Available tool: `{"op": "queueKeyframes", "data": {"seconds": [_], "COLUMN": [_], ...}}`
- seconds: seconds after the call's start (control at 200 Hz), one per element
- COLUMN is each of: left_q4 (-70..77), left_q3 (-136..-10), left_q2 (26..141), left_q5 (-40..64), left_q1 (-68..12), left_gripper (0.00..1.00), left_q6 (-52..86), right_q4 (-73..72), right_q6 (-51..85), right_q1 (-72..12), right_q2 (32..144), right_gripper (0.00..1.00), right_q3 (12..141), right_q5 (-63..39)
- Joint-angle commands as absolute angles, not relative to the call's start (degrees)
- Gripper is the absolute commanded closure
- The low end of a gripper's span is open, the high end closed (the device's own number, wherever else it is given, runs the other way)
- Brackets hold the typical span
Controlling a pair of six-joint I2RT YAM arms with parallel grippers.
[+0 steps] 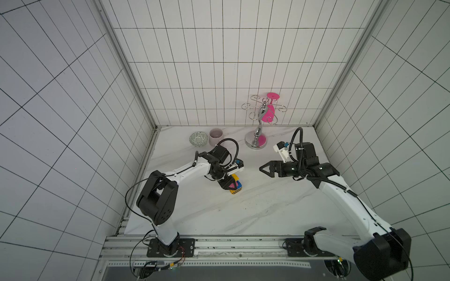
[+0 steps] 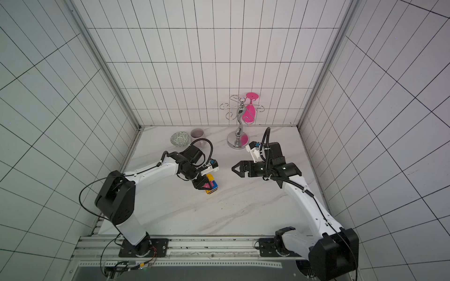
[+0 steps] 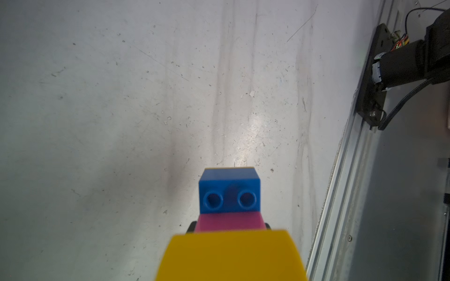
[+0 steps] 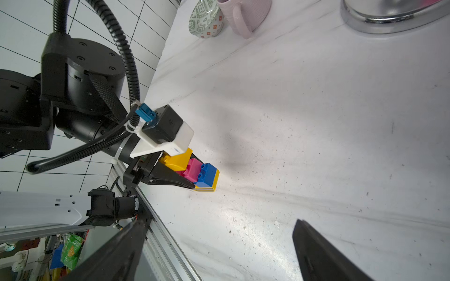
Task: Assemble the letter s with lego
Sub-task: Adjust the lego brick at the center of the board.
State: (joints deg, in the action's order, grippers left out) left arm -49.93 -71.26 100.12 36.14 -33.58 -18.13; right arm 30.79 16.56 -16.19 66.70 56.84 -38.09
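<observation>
1. The left claw is gripping the letter s by its middle, about midway between the table's side edges, its long axis lying along the claw.
2. The right claw is gaping empty, pointing at it from well apart.

bowl: green-patterned, beside the pale mug
rack: chrome, pink glass hanging upside down
surface: white marble

No legible text, brand, number or sign in any view.
Green packet: print too blurred to read.
Bowl: geometric ornament only, no letters.
Lego cluster: black stripes on one yellow end, no characters.
</observation>
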Motion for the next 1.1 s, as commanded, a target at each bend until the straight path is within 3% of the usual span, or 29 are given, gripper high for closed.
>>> {"op": "queueKeyframes", "data": {"seconds": [0.0, 0.495, 1.095], "left_q4": [-53.2, -52.9, -53.3], "left_q3": [-73.0, -71.0, -73.8], "left_q2": [102.9, 110.3, 118.1], "left_q5": [42.1, 54.0, 57.1], "left_q1": [-32.7, -27.8, -23.5], "left_gripper": [0.70, 0.68, 0.66], "left_q6": [-10.5, -0.7, 2.7], "right_q4": [32.0, 34.8, 30.1], "right_q6": [18.9, 21.9, 25.6], "right_q1": [-15.7, -15.7, -15.8], "right_q2": [67.8, 72.8, 78.6], "right_gripper": [0.02, 0.01, 0.01], "right_q3": [56.6, 56.1, 52.1], "right_q5": [-37.8, -40.3, -45.2]}}
